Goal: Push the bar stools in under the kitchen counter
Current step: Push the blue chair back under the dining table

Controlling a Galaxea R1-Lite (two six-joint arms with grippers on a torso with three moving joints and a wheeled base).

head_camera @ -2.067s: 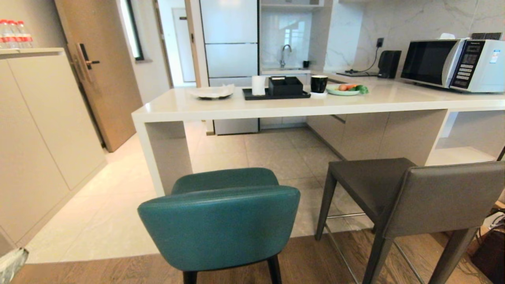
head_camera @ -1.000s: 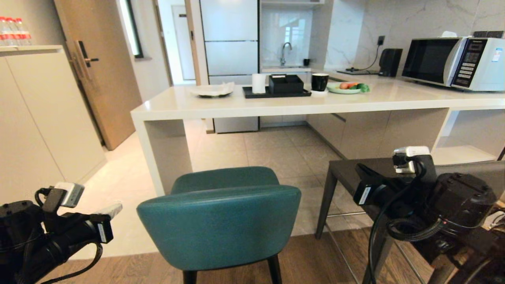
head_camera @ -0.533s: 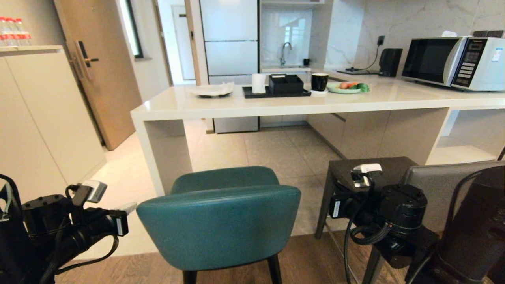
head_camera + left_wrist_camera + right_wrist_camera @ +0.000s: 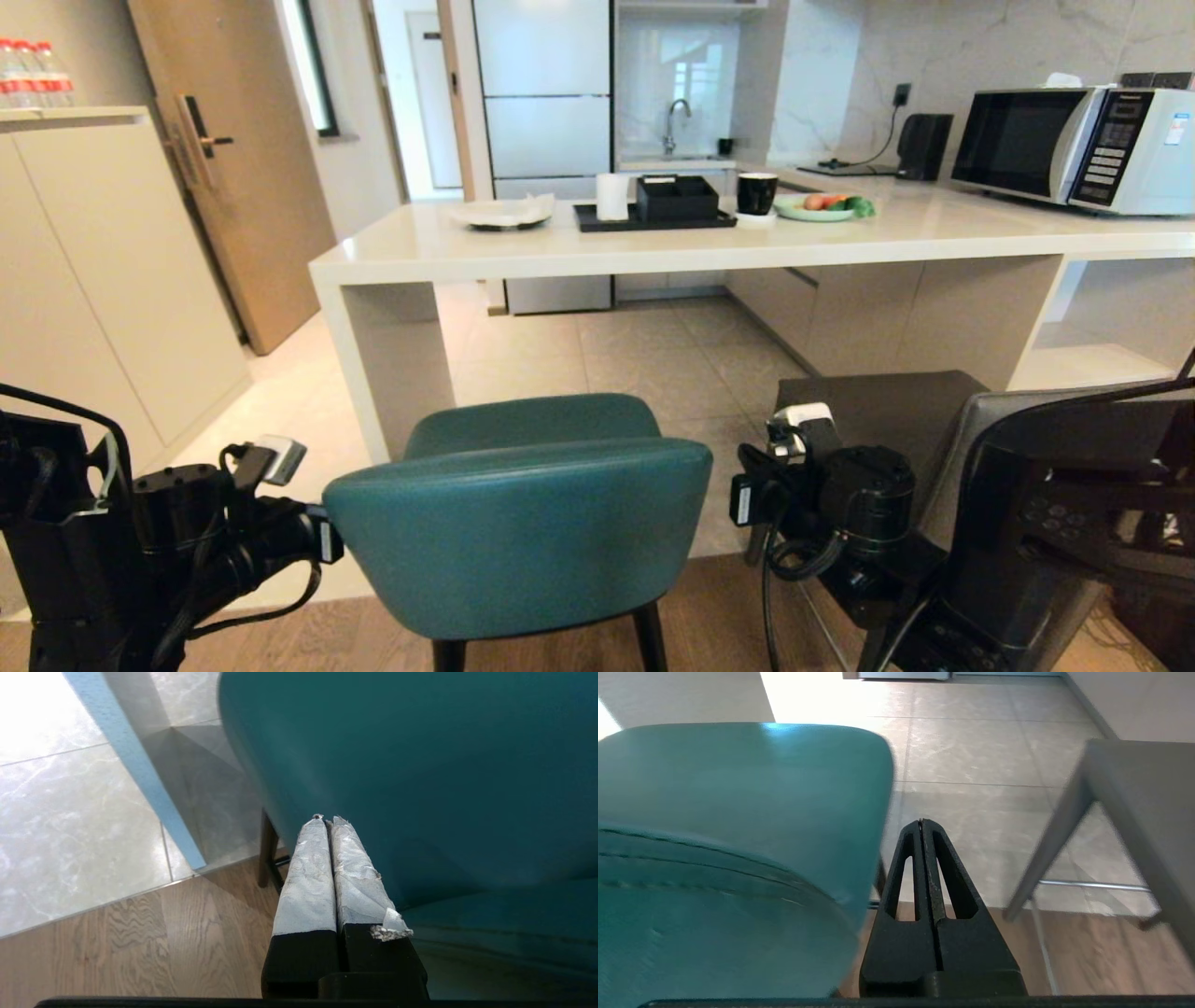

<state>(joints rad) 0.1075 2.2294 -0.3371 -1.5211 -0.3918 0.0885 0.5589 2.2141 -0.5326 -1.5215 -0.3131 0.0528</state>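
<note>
The teal stool [image 4: 518, 523] has a curved, padded, leather-like back and thin black legs. It stands near, in front of the left end of the tabletop [image 4: 653, 250], a thick off-white stone-look slab with a matching end panel. The dark grey stool [image 4: 878, 411], square-backed with tapered legs, stands to its right, largely hidden behind the right arm. Both seats are out from under the slab, on the line where wood floor meets pale tile. On the slab sit a black tray [image 4: 653, 222], a black mug [image 4: 755, 194], a plate of vegetables [image 4: 826, 209] and a microwave [image 4: 1074, 149]. The left tool [image 4: 327, 826], tips taped and pressed together, reaches the stool back's left edge, possibly touching. The right tool [image 4: 921, 828], also closed and empty, points between the two stools.
</note>
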